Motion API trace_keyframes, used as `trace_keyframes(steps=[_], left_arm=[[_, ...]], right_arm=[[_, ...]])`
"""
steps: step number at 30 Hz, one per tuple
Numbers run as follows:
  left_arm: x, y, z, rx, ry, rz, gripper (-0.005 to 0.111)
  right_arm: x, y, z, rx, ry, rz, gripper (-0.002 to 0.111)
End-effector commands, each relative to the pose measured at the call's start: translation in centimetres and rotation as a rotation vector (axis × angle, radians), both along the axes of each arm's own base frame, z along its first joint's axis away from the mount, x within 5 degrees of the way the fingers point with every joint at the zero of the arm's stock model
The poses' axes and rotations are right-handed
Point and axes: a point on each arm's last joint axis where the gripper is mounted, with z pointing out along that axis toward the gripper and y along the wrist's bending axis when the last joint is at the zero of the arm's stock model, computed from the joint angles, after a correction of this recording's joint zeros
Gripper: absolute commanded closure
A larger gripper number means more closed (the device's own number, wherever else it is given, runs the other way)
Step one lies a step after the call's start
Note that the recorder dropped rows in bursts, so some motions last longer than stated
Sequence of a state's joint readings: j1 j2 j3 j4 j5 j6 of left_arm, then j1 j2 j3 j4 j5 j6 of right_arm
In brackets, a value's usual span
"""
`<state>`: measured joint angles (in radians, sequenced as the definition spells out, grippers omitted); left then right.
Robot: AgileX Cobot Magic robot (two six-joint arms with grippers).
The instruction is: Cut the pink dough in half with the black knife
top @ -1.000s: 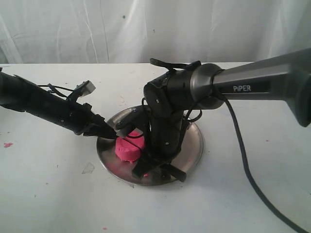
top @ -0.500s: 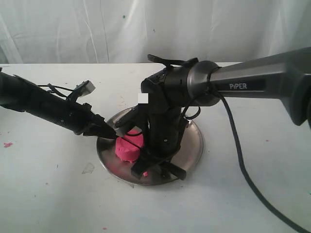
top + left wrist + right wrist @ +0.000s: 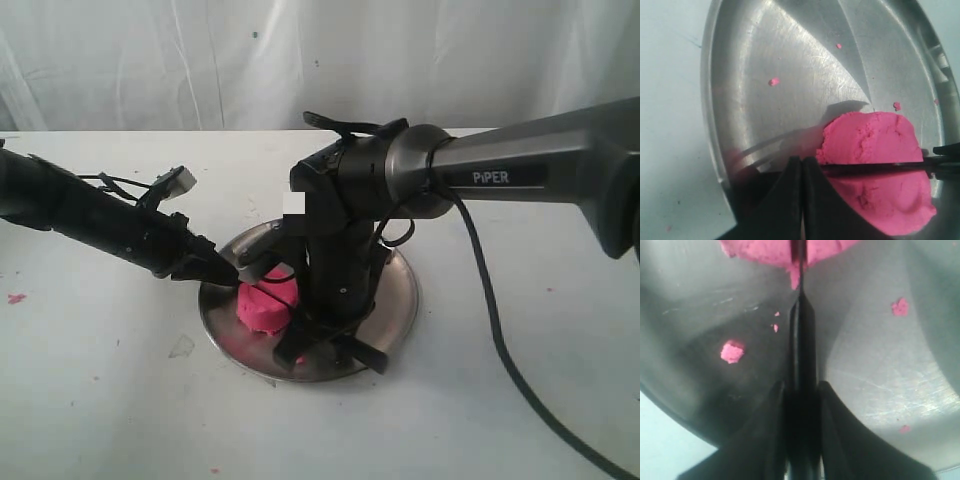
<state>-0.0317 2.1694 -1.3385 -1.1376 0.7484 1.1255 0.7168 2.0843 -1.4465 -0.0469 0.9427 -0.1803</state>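
The pink dough (image 3: 262,306) lies on the round steel plate (image 3: 398,296), left of its middle. In the left wrist view the black knife (image 3: 875,168) runs as a thin dark blade straight across the pink dough (image 3: 872,140), sunk into a slit that splits it into two parts. My right gripper (image 3: 801,389) is shut on the black knife (image 3: 801,340) by its handle, and the blade enters the dough (image 3: 765,249). It stands low over the plate, right gripper (image 3: 322,345). My left gripper (image 3: 802,161) is shut on the tip end of the black knife, its tip at the dough's edge, left gripper (image 3: 228,271).
Small pink crumbs (image 3: 732,351) lie scattered on the plate (image 3: 880,370). A pink smear (image 3: 16,298) marks the white table at the far left. The right arm's cable (image 3: 500,340) trails over the table on the right. A white curtain hangs behind.
The right arm has stayed about where it was over the plate with the knife. The left arm and the dough have stayed where they were.
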Motion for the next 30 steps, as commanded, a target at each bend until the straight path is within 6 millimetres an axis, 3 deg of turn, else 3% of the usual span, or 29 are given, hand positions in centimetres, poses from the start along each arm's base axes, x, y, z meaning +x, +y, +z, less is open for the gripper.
trace_keyframes(steps=[1,8,18,30], left_arm=[[-0.1,-0.2,0.4,-0.019,0.003,-0.003,0.107],[0.0,-0.1,0.6,-0.033,0.001,0.010,0.107],[0.2,1.1,3.7,-0.026,-0.080,0.049,0.107],[0.1,1.1,4.0,-0.031,-0.082,0.047,0.107]], right_arm=[[-0.1,-0.2,0.5,-0.014,0.007,0.005,0.105],[-0.1,-0.3,0.5,-0.019,0.013,0.005,0.105],[-0.3,-0.5,0.5,-0.051,0.038,0.007,0.105],[-0.8,-1.2,0.5,-0.126,0.089,0.013,0.105]])
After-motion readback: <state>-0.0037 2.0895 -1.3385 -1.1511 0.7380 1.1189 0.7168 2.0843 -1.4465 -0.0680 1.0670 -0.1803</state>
